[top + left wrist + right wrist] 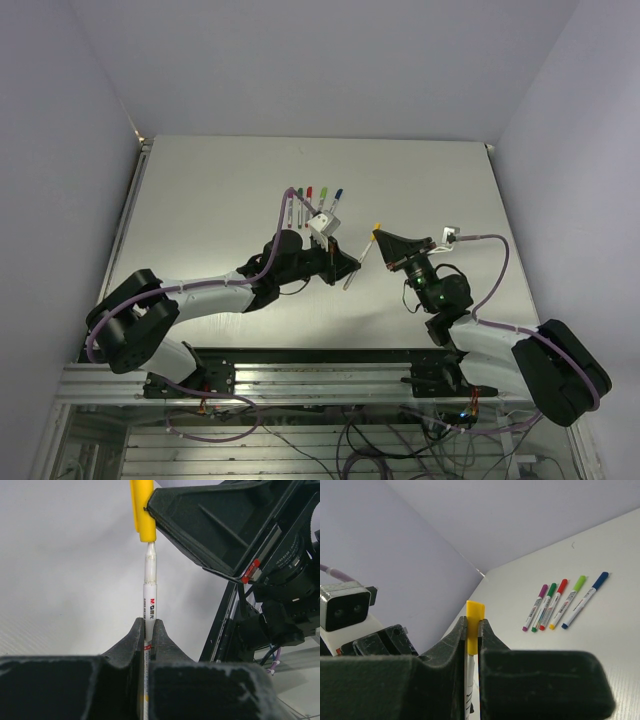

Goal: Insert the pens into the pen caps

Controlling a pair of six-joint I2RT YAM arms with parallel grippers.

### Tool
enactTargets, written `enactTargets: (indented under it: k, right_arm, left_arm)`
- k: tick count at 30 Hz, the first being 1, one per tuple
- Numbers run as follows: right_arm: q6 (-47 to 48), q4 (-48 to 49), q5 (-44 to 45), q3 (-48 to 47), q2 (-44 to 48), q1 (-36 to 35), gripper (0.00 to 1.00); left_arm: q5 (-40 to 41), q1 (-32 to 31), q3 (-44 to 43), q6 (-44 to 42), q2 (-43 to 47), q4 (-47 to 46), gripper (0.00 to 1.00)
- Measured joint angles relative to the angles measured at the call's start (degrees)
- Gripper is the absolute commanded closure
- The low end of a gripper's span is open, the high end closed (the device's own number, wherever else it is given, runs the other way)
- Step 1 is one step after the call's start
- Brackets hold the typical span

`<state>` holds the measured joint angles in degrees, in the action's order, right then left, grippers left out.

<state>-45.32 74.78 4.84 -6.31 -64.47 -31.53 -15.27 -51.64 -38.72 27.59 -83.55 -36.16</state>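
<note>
The left fingers [131, 642] are clenched on the barrel of a whitish pen [149, 600], which stands straight up between them in the left wrist view, printed lettering showing just above the grip. The right fingers [454, 639] are clamped on the yellow cap [475, 614], whose flat end pokes out past their tips. The two arms meet nose to nose above the middle of the desk [200, 200], a little nearer its near edge than its far one, and neither pen nor cap touches the surface. The narrow neck of the pen runs up into the open mouth of the cap, so the tip is inside it, but a length of neck shows bare below the cap's rim and the cap is not pushed home. Farther toward the far edge, about midway between the left and right edges, five capped pens [555, 605] lie side by side on the desk, close together and roughly parallel, with caps of purple, green, red, lime and blue.
</note>
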Motion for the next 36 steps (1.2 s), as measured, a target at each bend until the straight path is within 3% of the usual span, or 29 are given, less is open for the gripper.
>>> enactTargets:
  k: [36]
  right_arm:
    - [-0.2, -0.7, -1.1, -0.9, -0.9, -2.6, 1.00]
  left_arm:
    - [3.6, -0.2, -2.6, 0.4, -0.8, -0.2, 0.93]
